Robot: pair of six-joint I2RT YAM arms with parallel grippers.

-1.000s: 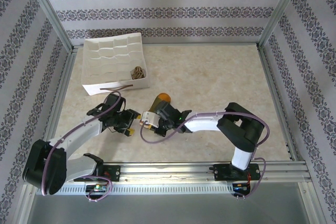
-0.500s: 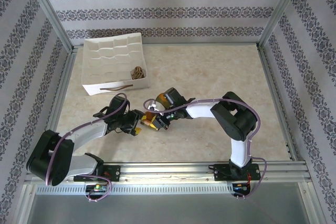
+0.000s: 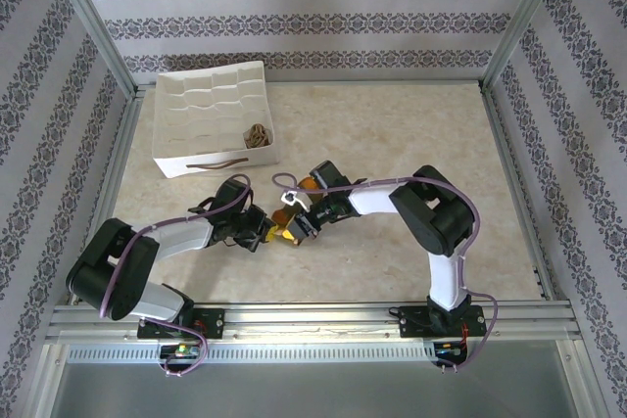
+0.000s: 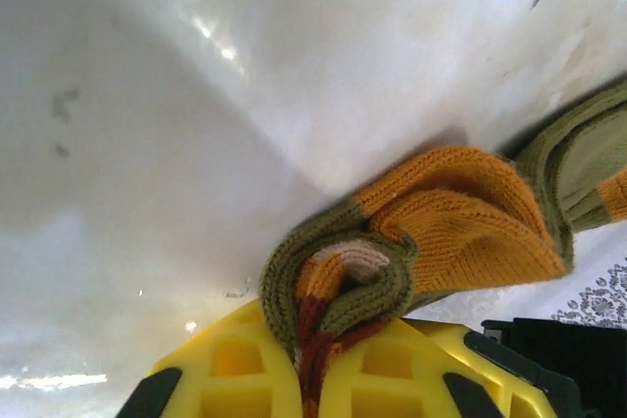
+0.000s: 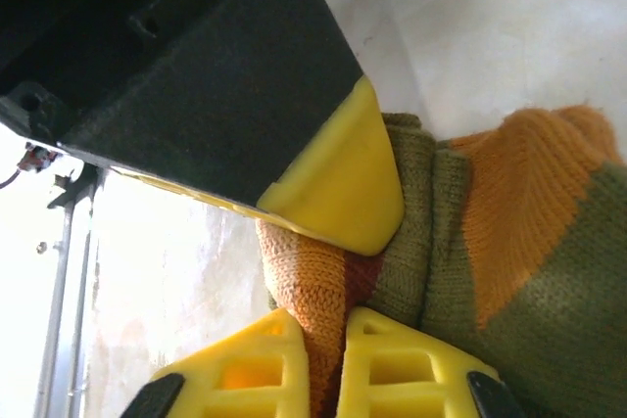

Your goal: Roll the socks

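**A:** Left wrist view is showing the left gripper [image 4: 312,374] clamping fully shut on the olive sock [image 4: 441,232]. Striped cuff fabric is bunching between its 2 yellow fingers.

**B:** The right gripper [image 5: 328,354] is pinching the same sock, with its jaws nearly together and ribbed fabric squeezed between them. A left fingertip is pressing in just beside it.

**A:** Where is the sock sitting?

**B:** It is sitting between the 2 grippers at the near-middle of the table [image 3: 411,144], well apart from the white tray [image 3: 196,105]. The argyle sock [image 3: 257,134] is lying bundled in the tray's near-right corner compartment.

**A:** I am reading this step as closing the roll.

**B:** I am reading it the same way. 1 gripper should be anchoring the core while the other is turning the cuff over it. If both are letting go together, the bundle is likely springing open.
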